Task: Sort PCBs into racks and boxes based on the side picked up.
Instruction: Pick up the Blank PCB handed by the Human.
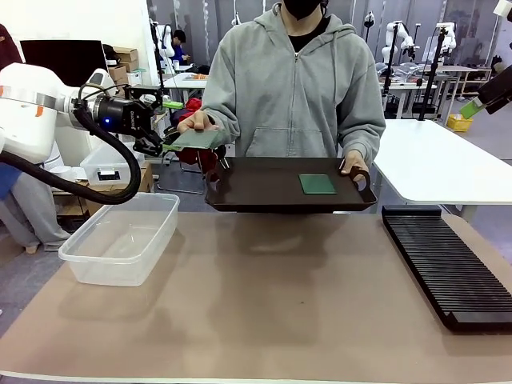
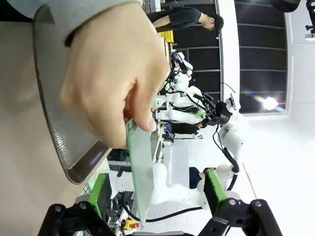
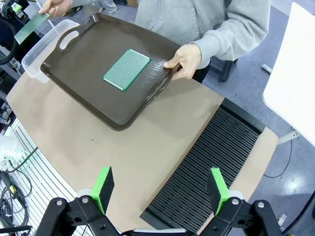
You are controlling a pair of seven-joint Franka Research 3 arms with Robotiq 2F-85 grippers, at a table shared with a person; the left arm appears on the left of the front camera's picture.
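A person's hand (image 1: 194, 122) holds out a green PCB (image 1: 196, 139) above the table's left side. In the left wrist view this PCB (image 2: 140, 172) stands edge-on between my left gripper's (image 2: 157, 192) open fingers, nearer the left pad (image 2: 101, 192), still pinched by the person's fingers. A second PCB (image 1: 318, 183) lies flat on the dark brown tray (image 1: 264, 192) that the person's other hand (image 1: 354, 166) holds up. The clear box (image 1: 120, 236) sits at the table's left, the black slotted rack (image 1: 452, 268) at its right. My right gripper (image 3: 160, 189) hangs open high above the rack (image 3: 211, 162).
The tray (image 3: 88, 64) hovers over the table's far edge, between the box (image 3: 37, 54) and the rack. A white table (image 1: 448, 160) stands beyond the rack. Brown table surface (image 1: 280, 296) lies bare in the middle.
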